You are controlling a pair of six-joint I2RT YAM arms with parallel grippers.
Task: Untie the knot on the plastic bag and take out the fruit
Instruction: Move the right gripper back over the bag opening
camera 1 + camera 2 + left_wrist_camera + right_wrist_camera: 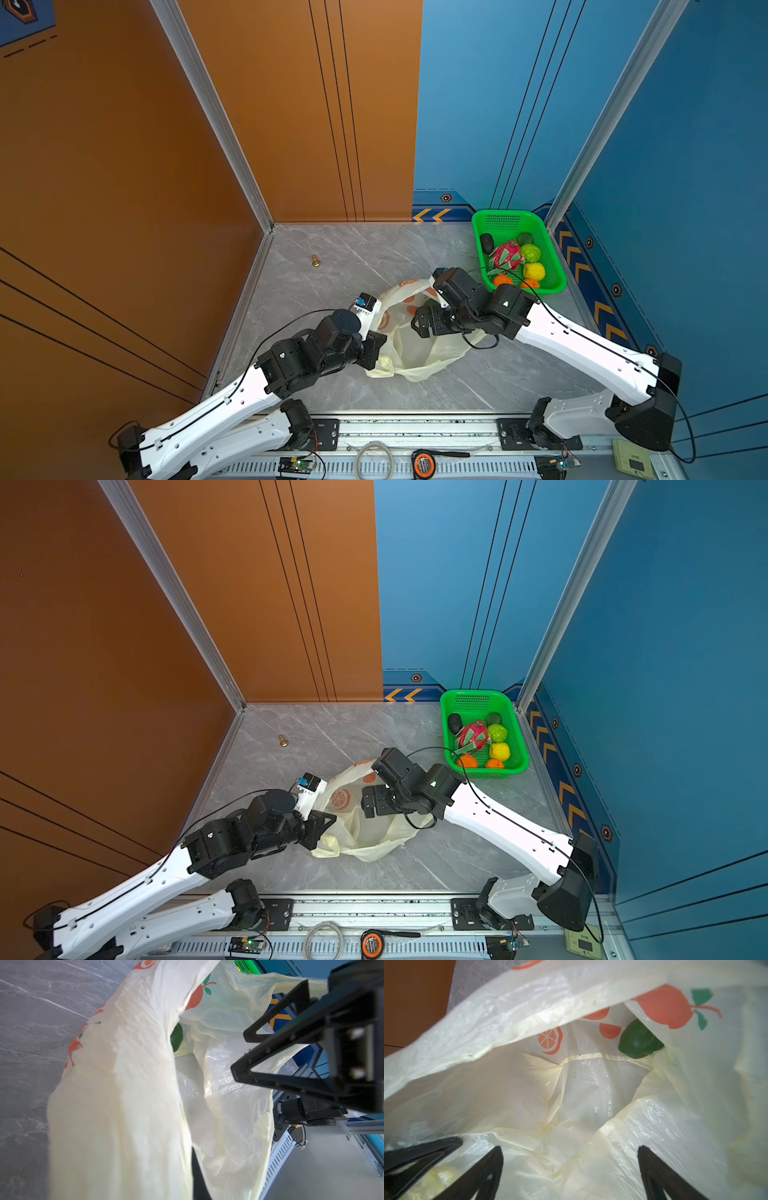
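The left gripper [375, 353] is seen pinched together at the near rim of the plastic bag [415, 357], apparently on a bunched fold of it. The bag's mouth is spread wide, and the right gripper [570, 1148] is placed inside with its jaws apart. One green fruit [639, 1041] is lodged deeper, against the far wall. Beyond, bare marble tabletop [332, 257] is left around a brass figure [315, 261]. Other fruit [507, 255] is piled in the green basket [503, 220] at the far right corner.
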